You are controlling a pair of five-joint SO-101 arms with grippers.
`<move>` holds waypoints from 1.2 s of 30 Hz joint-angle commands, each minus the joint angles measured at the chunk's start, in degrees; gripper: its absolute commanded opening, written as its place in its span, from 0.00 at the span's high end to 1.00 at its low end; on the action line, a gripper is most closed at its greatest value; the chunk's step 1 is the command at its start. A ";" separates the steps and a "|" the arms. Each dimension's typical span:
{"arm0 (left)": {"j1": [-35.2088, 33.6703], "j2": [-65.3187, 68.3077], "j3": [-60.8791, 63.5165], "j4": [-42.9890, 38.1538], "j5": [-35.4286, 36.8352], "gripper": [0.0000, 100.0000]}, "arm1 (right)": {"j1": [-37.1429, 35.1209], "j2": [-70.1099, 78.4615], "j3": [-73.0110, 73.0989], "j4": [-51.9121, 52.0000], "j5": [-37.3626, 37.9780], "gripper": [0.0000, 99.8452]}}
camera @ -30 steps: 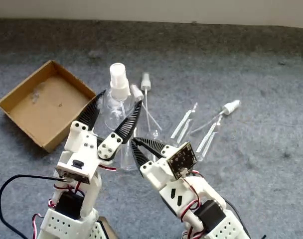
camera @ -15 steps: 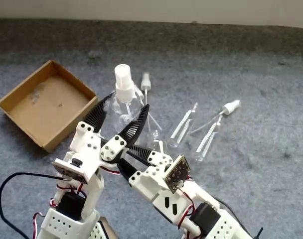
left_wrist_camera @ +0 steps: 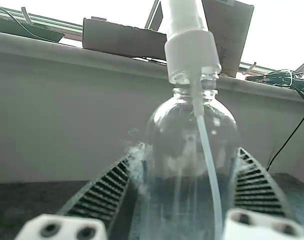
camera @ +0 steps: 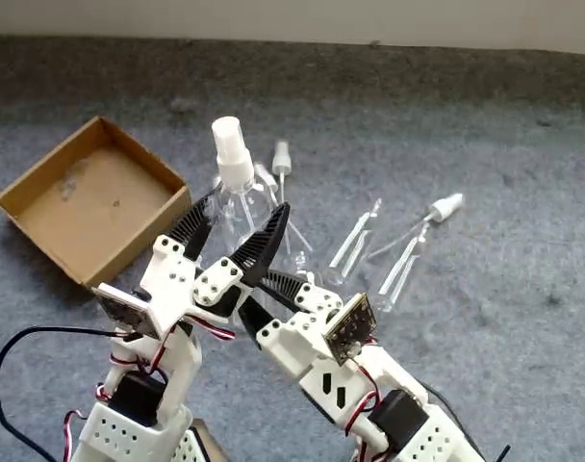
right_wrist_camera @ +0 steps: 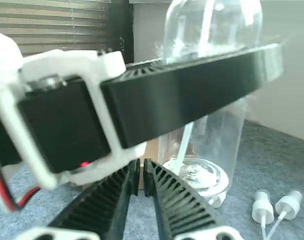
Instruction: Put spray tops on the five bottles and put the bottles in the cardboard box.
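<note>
My left gripper [camera: 230,233] is part open around a clear bottle [camera: 237,207] that carries a white spray top [camera: 230,149], held just right of the cardboard box [camera: 42,207]. In the left wrist view the bottle [left_wrist_camera: 192,145] stands upright between the fingers of the gripper [left_wrist_camera: 189,155], with the spray top [left_wrist_camera: 189,45] on its neck. My right gripper [camera: 254,291] sits low, just under the left one, shut with nothing in it. The right wrist view has that gripper [right_wrist_camera: 141,167] below a left finger [right_wrist_camera: 192,95] and the held bottle [right_wrist_camera: 212,30].
Loose spray tops [camera: 281,159] [camera: 446,206] and clear bottles [camera: 353,243] [camera: 403,262] lie on the grey carpet to the right. Another clear bottle [right_wrist_camera: 207,145] and two spray tops [right_wrist_camera: 274,204] lie beyond my right gripper. The box is open and holds no bottles.
My left gripper has moved slightly right with the bottle and tipped it a little. My right arm has swung left and now sits under the left gripper.
</note>
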 commanded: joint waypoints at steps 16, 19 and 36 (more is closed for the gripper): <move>0.57 -0.22 1.10 0.00 0.88 0.80 | 8.92 -0.57 3.38 -1.27 -0.35 1.00; 0.57 -0.22 1.10 0.00 0.88 0.80 | 11.03 -0.57 3.38 -1.27 -0.35 1.00; -8.22 -0.31 1.10 0.00 1.05 0.80 | 11.47 -0.57 7.25 3.21 -0.09 1.00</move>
